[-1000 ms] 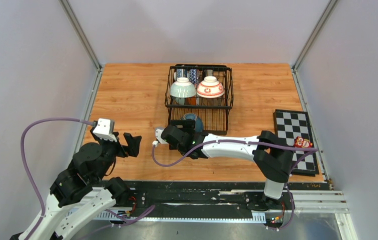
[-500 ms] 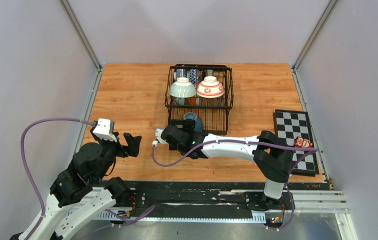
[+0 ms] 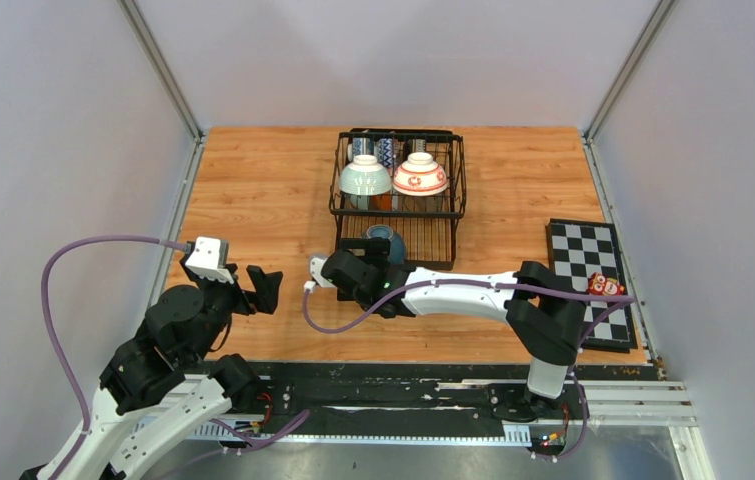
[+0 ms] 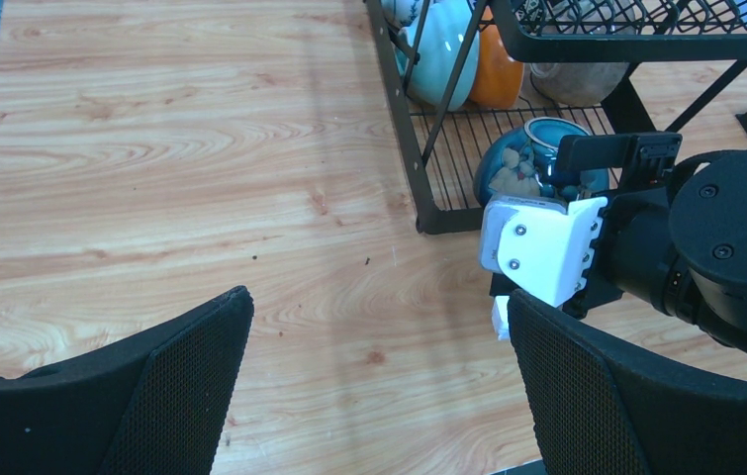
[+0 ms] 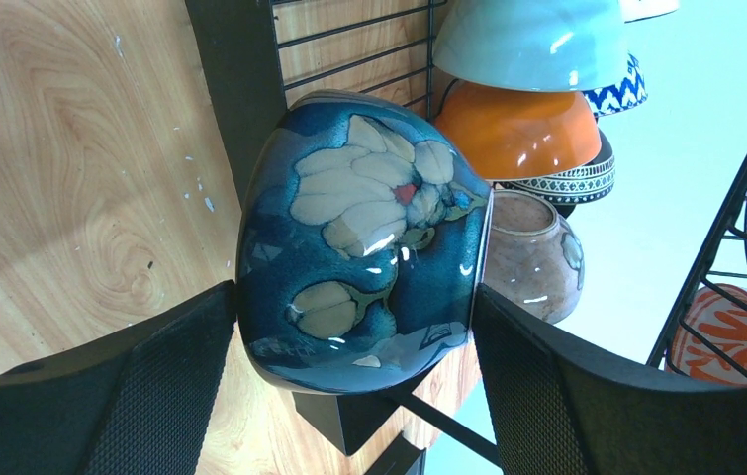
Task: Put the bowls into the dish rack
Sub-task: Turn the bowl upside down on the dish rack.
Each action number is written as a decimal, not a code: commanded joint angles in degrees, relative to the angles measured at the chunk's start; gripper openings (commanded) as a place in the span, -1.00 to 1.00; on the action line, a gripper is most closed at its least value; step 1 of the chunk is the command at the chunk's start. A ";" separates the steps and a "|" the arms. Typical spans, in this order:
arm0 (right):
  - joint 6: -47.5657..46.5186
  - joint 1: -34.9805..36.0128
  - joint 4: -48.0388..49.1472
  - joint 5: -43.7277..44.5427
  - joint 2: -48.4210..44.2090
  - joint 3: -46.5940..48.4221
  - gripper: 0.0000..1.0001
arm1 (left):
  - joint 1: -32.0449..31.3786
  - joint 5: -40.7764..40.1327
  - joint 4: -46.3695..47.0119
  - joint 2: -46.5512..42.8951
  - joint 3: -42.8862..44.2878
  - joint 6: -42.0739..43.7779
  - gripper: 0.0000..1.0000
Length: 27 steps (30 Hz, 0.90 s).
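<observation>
The top external camera is looking down on the dish rack from high above its near side. Both wrist cameras are sharing its near-left corner: the left one from farther off, the right one at close range

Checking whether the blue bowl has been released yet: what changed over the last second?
Nothing visibly moved. The right gripper flanks the blue bowl on the lower tier of the dish rack; contact is unclear. The left gripper hangs open over the table, as before.

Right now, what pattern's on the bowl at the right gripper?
Bowl: dark blue, cream flowers; right wrist view.
</observation>
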 commanded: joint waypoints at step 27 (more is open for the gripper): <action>4.13 2.18 -3.50 -0.04 -5.29 0.71 0.76 | 0.14 -0.62 0.93 0.15 -0.42 0.51 1.00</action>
